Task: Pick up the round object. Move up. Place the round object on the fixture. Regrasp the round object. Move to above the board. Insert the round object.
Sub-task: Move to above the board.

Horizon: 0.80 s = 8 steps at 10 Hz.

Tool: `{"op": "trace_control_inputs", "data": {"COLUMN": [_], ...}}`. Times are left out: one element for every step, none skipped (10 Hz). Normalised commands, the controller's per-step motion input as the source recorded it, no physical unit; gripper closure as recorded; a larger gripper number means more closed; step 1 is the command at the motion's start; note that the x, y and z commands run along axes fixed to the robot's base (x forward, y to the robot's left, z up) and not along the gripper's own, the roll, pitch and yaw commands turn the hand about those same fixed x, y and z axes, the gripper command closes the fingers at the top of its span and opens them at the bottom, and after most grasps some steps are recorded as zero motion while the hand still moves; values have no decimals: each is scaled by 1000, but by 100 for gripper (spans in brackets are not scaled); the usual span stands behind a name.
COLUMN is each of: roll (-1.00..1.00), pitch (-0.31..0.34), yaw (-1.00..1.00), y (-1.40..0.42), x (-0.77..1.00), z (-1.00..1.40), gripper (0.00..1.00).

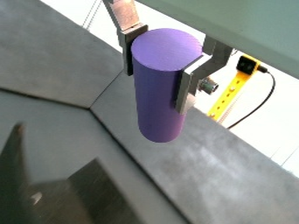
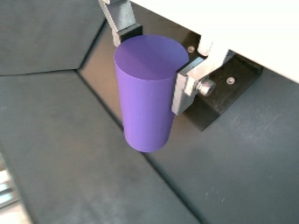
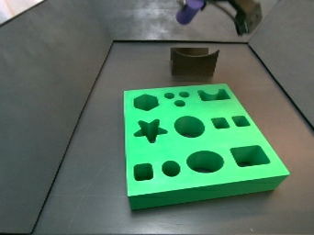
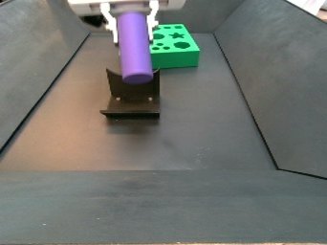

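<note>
In a side view the gripper (image 4: 128, 11) hangs above the fixture (image 4: 132, 99), its fingers (image 1: 191, 80) clamped on the upper end of the purple peg (image 4: 134, 46), which is held tilted in the air, clear of the notch. To the right and further back lies the green board (image 4: 178, 47) on the dark floor (image 4: 192, 124)

The purple cylinder peg (image 4: 134, 44) hangs tilted in the air, its upper part pinched between the claw (image 4: 128, 11) fingers, above the fixture (image 4: 132, 94). That dark notched block (image 3: 193, 61) stands on the dark floor just beyond the bright green board (image 3: 196, 141), which lies flat with its shaped holes unfilled.
</note>
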Motion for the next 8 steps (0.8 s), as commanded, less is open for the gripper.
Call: {"op": "trace_control_inputs", "data": {"roll": [-49, -49, -49, -49, -51, -56, -60, -61], "pitch": [-28, -14, 14, 36, 55, 66, 83, 84], "yaw": [-48, -51, -49, -45, -36, -24, 0, 9], "y": [162, 154, 134, 121, 102, 75, 33, 19], "x": [-107, -104, -101, -96, -90, -71, -46, -32], "z": [1000, 1000, 1000, 1000, 1000, 879, 578, 455], "gripper": [100, 100, 100, 100, 100, 100, 100, 100]}}
